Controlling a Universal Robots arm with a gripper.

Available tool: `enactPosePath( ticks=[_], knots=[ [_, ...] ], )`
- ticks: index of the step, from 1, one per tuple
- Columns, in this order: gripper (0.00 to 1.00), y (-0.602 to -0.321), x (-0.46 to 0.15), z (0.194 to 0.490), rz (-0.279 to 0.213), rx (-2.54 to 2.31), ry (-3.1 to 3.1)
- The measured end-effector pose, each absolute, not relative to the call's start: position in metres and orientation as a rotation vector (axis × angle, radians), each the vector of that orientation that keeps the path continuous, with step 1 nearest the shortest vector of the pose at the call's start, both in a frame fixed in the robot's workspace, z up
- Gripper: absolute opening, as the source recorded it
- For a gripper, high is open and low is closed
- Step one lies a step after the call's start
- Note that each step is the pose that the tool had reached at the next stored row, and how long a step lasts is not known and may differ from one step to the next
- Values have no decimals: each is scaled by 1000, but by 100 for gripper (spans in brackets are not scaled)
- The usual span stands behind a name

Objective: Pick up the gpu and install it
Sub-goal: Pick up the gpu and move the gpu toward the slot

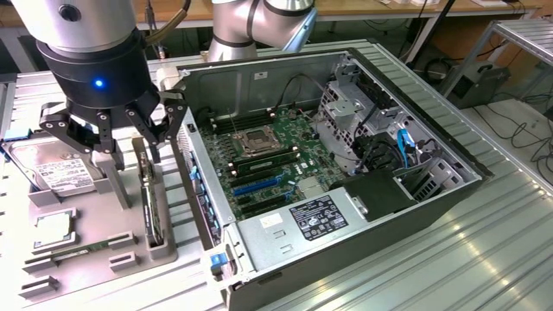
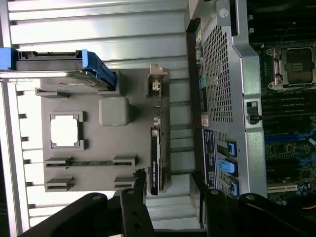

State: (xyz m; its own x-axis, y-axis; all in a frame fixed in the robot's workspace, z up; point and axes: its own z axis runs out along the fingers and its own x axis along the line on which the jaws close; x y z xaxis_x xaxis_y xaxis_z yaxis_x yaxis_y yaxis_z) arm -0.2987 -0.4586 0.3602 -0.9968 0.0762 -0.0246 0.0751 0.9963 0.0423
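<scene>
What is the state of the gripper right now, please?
Gripper: jaws open, holding nothing, above the gpu that stands on edge in the grey holder.

The gripper (image 1: 129,154) points straight down, its jaws spread wide with nothing between them. Its black linkage fingers (image 1: 105,139) splay outward below the round black body (image 1: 100,68), where a small blue light (image 1: 98,83) glows. Directly above the body sits the silver wrist (image 1: 82,23). Behind the gripper, a silver-grey arm joint (image 1: 259,26) bends over. In the wrist view the two dark fingers (image 2: 134,205) stand well apart.
</scene>
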Motion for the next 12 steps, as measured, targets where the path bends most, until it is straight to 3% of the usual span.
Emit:
enactPosePath(
  ticks=[12],
  knots=[
    [48,-459,-299,354,64,118,3112]
  ],
)
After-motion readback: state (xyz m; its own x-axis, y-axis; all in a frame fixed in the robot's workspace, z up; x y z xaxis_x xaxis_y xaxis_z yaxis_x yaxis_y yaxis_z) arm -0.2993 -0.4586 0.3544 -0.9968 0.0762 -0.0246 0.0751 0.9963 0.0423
